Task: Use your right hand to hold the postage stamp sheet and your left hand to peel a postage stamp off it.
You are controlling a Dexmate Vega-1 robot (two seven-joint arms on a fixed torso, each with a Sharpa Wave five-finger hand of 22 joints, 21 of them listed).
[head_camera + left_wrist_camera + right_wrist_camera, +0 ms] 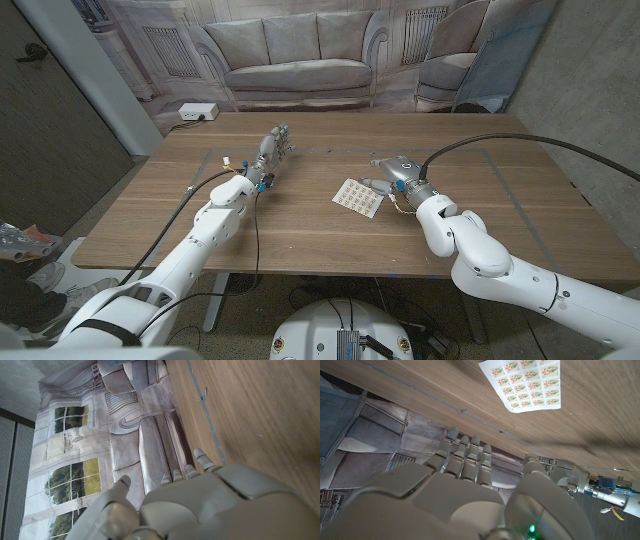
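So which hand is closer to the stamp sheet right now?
The right hand, just beside the stamp sheet. The left hand is much farther off across the table.

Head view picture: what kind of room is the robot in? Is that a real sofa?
Probably a lab or test room, not a home. The sofa looks printed on a hanging backdrop, beside a bare concrete wall. A wooden table holds a stamp sheet and a white box.

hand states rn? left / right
Left hand: open, holding nothing.
Right hand: open, beside the stamp sheet, not holding it.
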